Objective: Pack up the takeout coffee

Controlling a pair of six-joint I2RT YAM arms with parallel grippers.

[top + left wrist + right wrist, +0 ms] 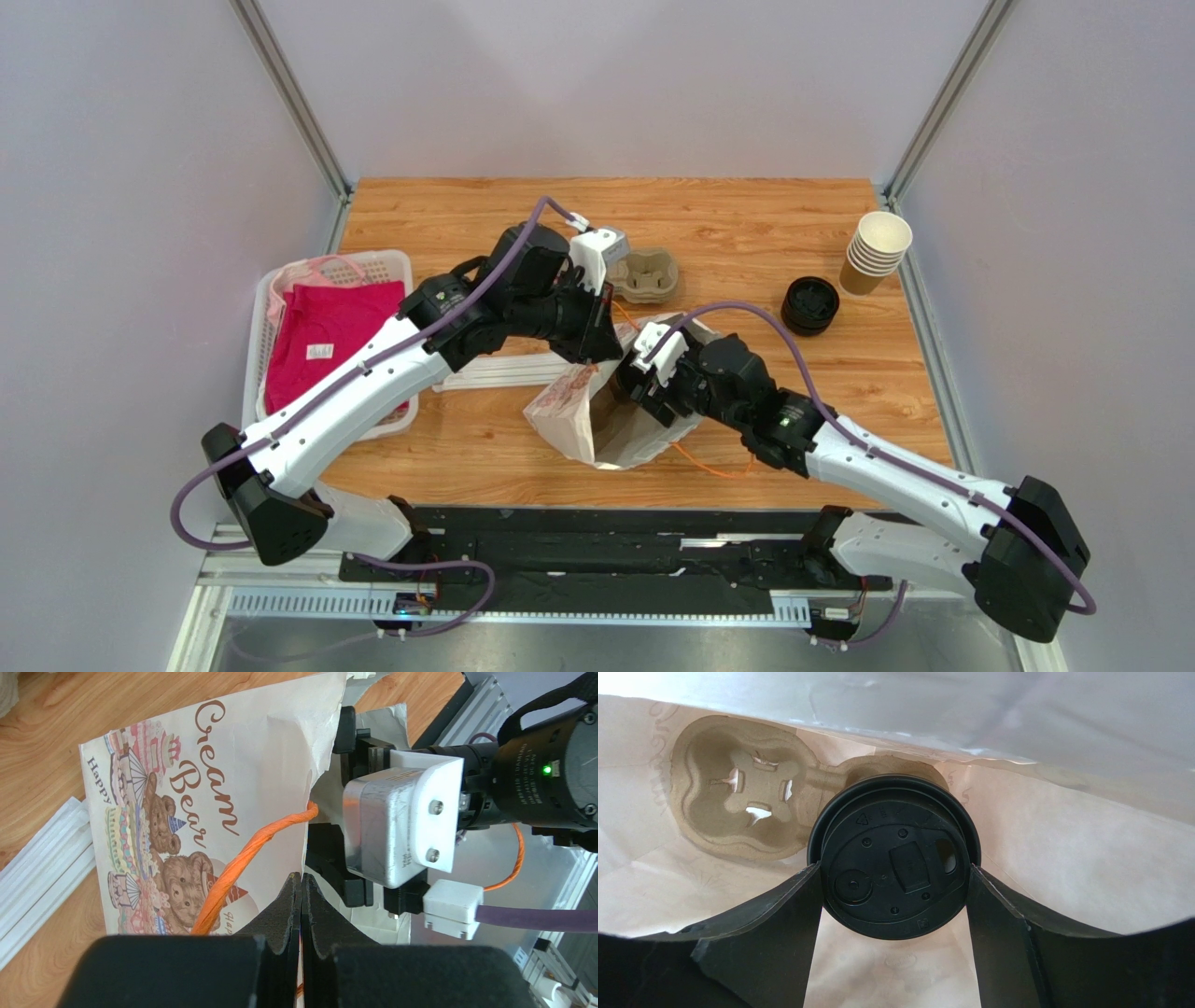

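Observation:
The takeout coffee (892, 861) shows only its round black lid, which hides the cup's body. My right gripper (894, 875) is shut on it, one finger against each side of the lid. It hangs deep inside the paper bag (568, 413), over the right-hand well of a pulp cup carrier (738, 791) lying on the bag's bottom. My left gripper (302, 878) is shut on the bag's upper rim (309, 812), beside the orange handle (246, 861). In the top view the left gripper (596, 343) is at the bag's mouth and the right fingers are hidden inside it.
A second pulp carrier (648, 275) lies behind the bag. Loose black lids (809, 304) and a stack of cream cups (877, 252) stand at the back right. A white basket (274, 301) with pink cloth is on the left, and a white strip (491, 371) lies beside the bag.

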